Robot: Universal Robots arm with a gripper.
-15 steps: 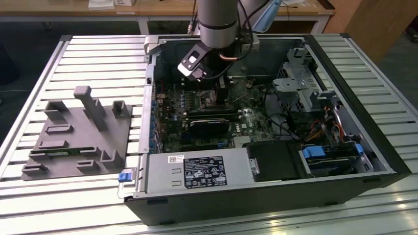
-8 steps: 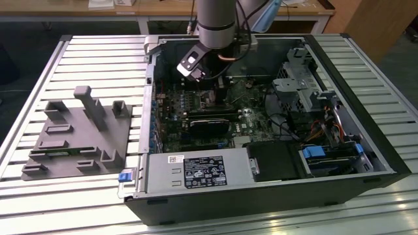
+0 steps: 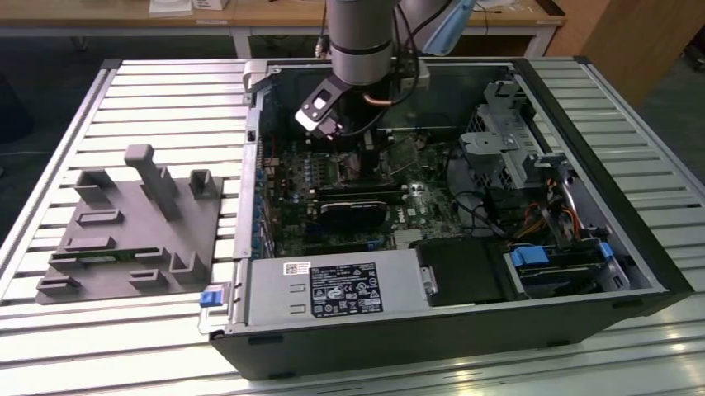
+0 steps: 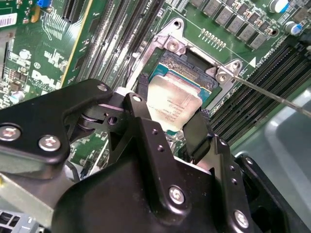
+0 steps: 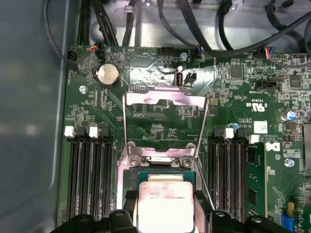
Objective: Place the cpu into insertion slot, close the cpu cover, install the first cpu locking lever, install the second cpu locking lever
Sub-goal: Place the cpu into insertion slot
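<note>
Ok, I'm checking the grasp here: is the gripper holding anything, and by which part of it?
Yes: the gripper holds the cpu, clamped by two opposite side edges with its metal top left bare, at the insertion slot.

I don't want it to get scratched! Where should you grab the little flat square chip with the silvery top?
By two opposite side edges, coming from above. The small flat square silvery-topped chip is thin and faces up over the dark square socket, so only its edges can be pinched. The black end effector holds it that way.
</note>
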